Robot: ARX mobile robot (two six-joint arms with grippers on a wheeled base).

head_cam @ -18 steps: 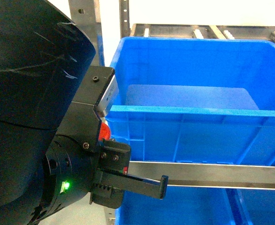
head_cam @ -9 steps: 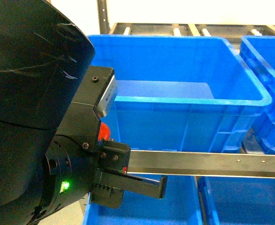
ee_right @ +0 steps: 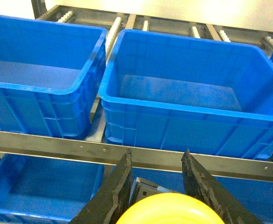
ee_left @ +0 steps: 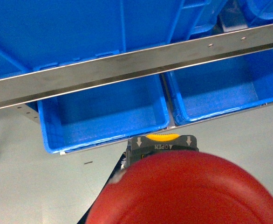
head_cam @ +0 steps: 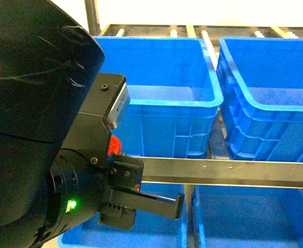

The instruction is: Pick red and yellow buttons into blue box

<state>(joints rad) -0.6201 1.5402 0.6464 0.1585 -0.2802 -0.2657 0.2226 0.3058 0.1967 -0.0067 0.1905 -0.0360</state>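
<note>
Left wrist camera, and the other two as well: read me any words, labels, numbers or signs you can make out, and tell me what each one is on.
"OPEN", printed upside down between two arrows, on the grey collar just behind the red button held at the left gripper.
Head view: no readable text, only a green indicator light on the left arm.
Right wrist view: no text on the yellow button or the blue boxes.

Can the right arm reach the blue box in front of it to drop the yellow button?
Probably yes. The right gripper holds the yellow button, the blue box ahead is open-topped, and only the metal rail lies lower between them.
</note>
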